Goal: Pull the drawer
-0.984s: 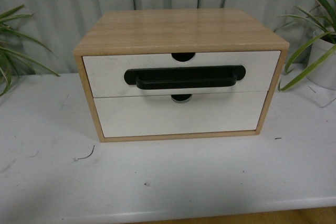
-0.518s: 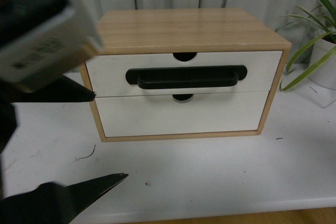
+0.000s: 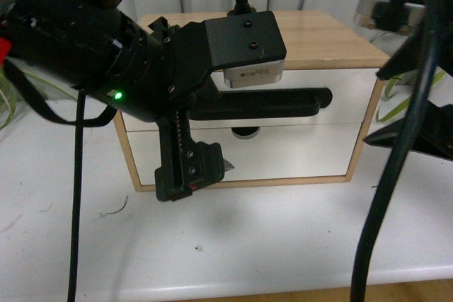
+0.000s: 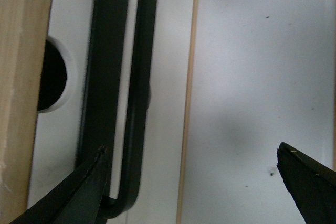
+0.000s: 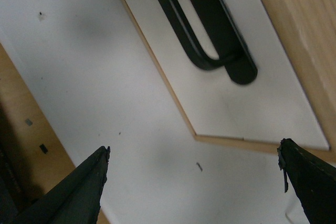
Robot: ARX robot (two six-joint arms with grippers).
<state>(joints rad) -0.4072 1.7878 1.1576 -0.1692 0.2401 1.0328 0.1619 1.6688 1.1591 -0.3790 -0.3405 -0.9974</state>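
Though illegible, label point(image 3: 253, 75) before drawer point(image 3: 348, 97)

The white table point(image 3: 269, 238) bears a wooden cabinet point(image 3: 325, 37) and a small dark scrap point(image 3: 117, 208).

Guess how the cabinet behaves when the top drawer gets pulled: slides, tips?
No clamp shows on the cabinet, and the table looks smooth, so it may slide forward. Low and wide: tipping unlikely. Bar handle looks rigid.
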